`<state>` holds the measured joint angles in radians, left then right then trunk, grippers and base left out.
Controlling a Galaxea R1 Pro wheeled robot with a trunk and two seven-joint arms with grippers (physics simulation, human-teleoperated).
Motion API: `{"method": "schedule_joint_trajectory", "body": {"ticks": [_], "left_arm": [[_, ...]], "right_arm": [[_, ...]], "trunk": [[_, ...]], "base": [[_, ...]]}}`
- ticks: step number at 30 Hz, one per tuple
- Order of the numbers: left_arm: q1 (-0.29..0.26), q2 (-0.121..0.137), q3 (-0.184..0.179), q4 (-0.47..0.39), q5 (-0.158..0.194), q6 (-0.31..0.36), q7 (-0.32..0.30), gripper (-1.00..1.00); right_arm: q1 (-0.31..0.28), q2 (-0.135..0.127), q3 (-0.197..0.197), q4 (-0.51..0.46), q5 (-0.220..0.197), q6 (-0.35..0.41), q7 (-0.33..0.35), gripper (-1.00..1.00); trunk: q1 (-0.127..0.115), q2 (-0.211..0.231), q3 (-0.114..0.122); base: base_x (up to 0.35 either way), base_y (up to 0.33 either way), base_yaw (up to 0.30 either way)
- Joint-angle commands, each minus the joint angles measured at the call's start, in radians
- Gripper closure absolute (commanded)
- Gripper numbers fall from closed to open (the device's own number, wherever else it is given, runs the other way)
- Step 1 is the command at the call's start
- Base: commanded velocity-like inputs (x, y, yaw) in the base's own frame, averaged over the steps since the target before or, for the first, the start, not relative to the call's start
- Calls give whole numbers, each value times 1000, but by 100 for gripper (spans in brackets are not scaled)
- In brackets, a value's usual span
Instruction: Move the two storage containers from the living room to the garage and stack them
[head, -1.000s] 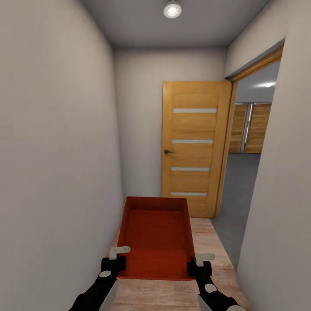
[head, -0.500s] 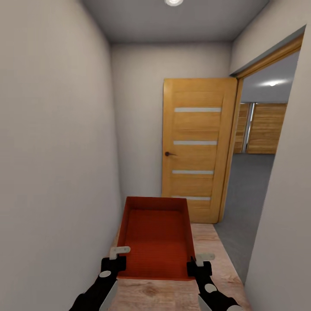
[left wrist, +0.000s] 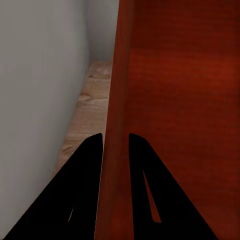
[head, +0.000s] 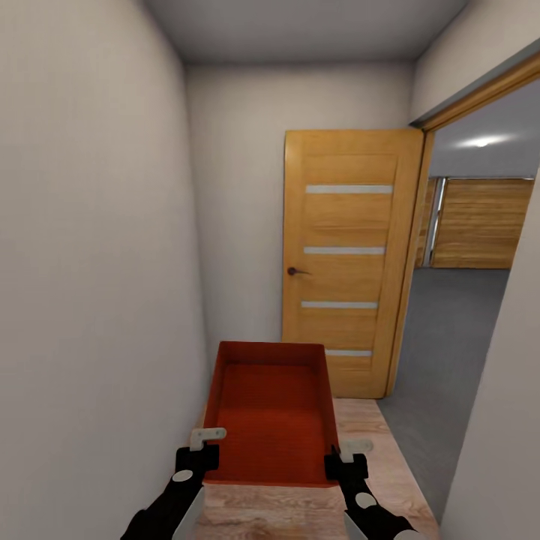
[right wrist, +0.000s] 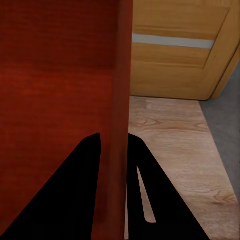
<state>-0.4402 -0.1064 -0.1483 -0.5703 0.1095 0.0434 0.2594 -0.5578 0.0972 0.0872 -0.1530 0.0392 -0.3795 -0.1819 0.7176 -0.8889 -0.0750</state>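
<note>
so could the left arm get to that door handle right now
Probably not as things stand: the left gripper is shut on the storage container, as is the right gripper, and the door handle sits well ahead, beyond the bin.

I see a narrow hallway ahead. A plain pale wall (head: 90, 262) runs along the left side, and another closes the far end (head: 236, 202). Against that end wall stands an open wooden door (head: 346, 259), light oak in colour, with four thin pale horizontal strips across its panel and a small dark handle (head: 297, 271) on its left edge. Its wooden frame (head: 480, 90) slants across the upper right. Underfoot I have light wood planks (head: 375, 457), which also show in both wrist views beside the wall and below the door (right wrist: 180, 47). A grey ceiling (head: 300, 26) spans overhead. At my near right a white wall edge (head: 502, 420) cuts in.
</note>
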Motion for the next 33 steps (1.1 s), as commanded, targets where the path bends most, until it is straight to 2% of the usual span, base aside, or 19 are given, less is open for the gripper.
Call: {"method": "schedule_joint_trajectory", "body": {"ticks": [1, 15, 21, 33], "left_arm": [[0, 13, -7, 3, 16, 6, 34, 100], [0, 13, -7, 2, 16, 6, 34, 100], [0, 13, -6, 0, 16, 6, 34, 100], [0, 12, -5, 0, 16, 6, 34, 100]], "right_arm": [[-2, -1, -24, -2, -1, -49, -19, 100], [-2, 2, -24, -2, -1, -49, -19, 100], [-2, 3, -24, -2, -1, -50, -19, 100], [-2, 3, -24, -2, -2, -50, -19, 100]], "trunk": [[1, -1, -2], [1, -1, -2], [1, -1, -2], [1, -1, -2]], "base": [[322, 0, 0], [321, 0, -13], [245, 0, -230], [21, 0, -282]]}}
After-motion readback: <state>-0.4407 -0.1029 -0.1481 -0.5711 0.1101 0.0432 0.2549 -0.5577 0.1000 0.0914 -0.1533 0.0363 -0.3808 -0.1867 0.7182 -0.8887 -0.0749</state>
